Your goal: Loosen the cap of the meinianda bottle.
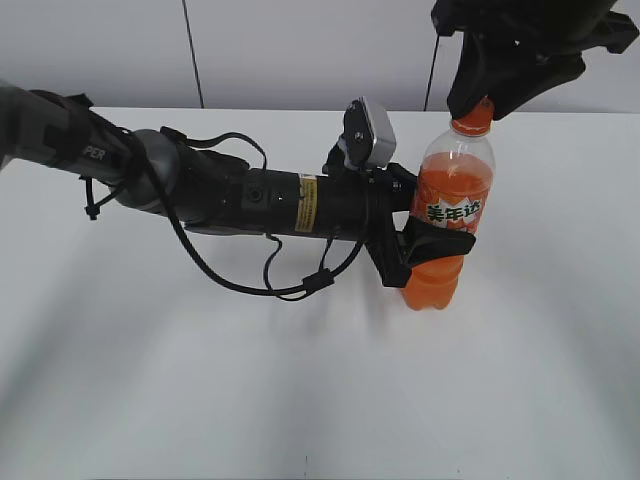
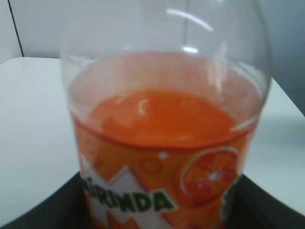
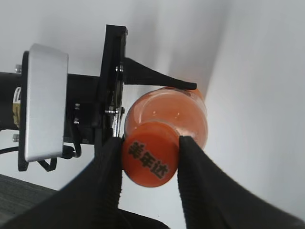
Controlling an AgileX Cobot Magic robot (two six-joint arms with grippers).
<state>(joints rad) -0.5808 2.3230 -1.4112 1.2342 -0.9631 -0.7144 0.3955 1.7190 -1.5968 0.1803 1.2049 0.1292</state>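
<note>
Above the bottle (image 1: 449, 215) clamped sideways by the left gripper (image 1: 425, 245), the right gripper (image 3: 150, 157) pinches its cap (image 3: 150, 155).

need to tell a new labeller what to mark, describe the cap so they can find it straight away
On the white table stands one tall clear bottle of orange soda, clamped at mid-height by the left gripper. The cap is the small round orange piece on its neck, with dark Chinese characters on top. It sits between the right gripper fingers, unlike the clear shoulder below.
</note>
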